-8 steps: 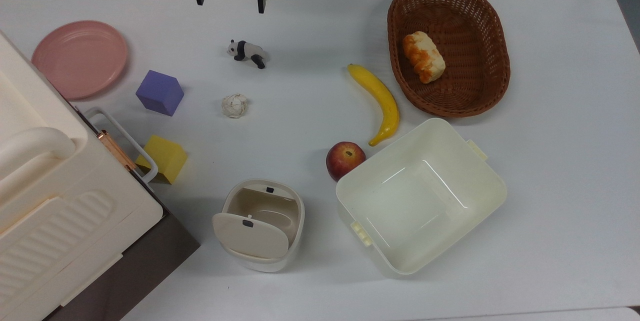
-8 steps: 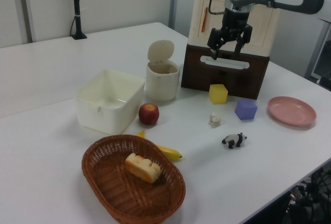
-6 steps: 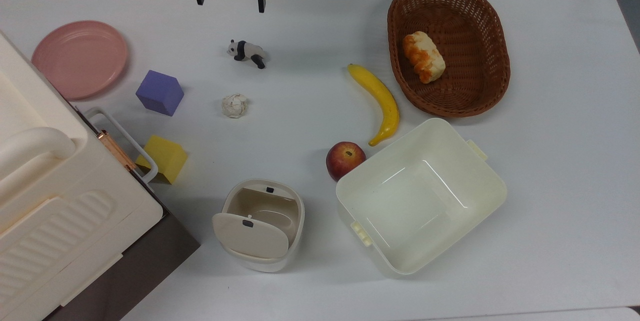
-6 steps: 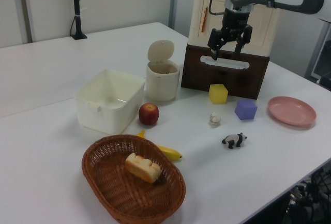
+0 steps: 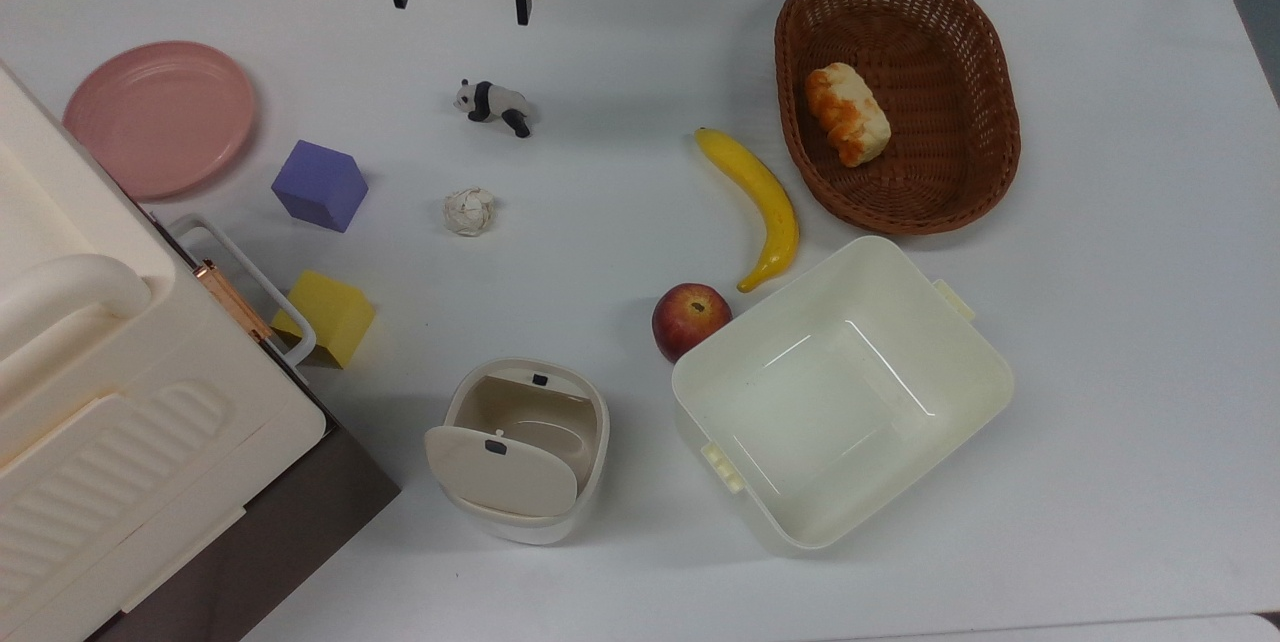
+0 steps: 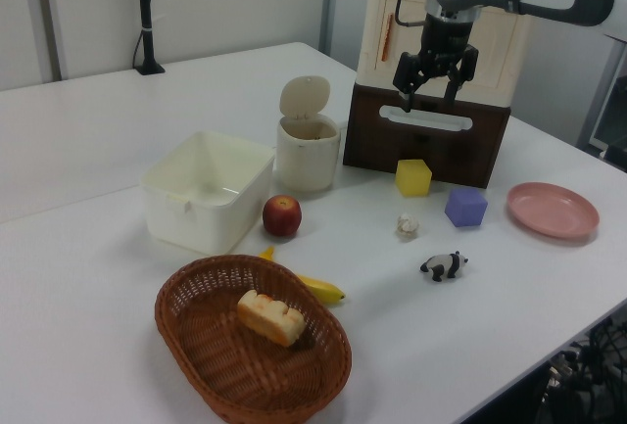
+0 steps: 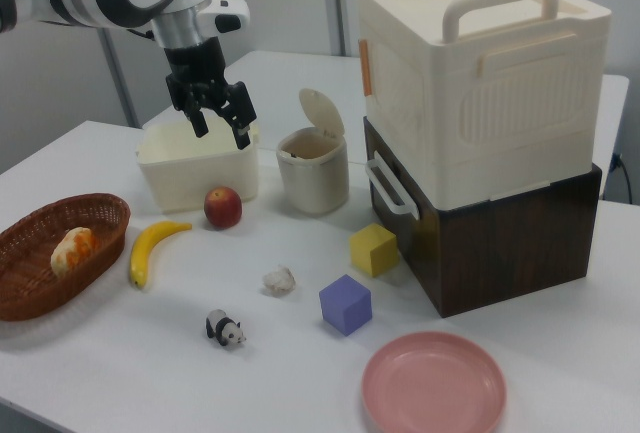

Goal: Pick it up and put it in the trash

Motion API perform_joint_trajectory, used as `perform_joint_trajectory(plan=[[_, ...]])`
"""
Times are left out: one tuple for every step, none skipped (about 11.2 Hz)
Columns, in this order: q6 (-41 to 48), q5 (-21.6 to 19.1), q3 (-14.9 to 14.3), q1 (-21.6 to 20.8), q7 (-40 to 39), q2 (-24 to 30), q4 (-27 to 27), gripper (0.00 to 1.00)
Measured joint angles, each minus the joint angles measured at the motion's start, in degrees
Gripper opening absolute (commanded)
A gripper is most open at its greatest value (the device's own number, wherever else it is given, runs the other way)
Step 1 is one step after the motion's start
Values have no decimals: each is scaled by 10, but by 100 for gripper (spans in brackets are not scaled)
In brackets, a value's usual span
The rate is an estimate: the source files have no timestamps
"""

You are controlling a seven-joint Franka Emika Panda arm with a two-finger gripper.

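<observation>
Paper ball [image 5: 469, 211] alone on the white table [image 5: 620, 72], tool [image 5: 459, 7] up high with its fingers wide apart and empty, trash bin [image 5: 527, 447] lid flipped open

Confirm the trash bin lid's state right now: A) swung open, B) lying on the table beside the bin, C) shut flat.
A: the trash bin's lid stands tipped up off the rim, leaving the empty inside open to the top view.
</observation>
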State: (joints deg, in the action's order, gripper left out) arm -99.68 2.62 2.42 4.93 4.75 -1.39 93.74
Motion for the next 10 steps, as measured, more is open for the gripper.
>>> perform_joint_trajectory(plan=[[0,0,0,0,0,0,0,100],[0,0,0,-1,0,0,1,100],[1,0,0,-3,0,0,3,100],[1,0,0,-7,0,-1,5,100],[1,0,1,-9,0,-1,6,100],[3,-1,1,-10,1,-1,7,100],[6,-2,1,-10,1,-1,9,100],[8,-6,1,-11,1,-1,12,100],[8,-10,1,-11,3,-1,15,100],[8,-11,1,-11,9,-1,16,100]])
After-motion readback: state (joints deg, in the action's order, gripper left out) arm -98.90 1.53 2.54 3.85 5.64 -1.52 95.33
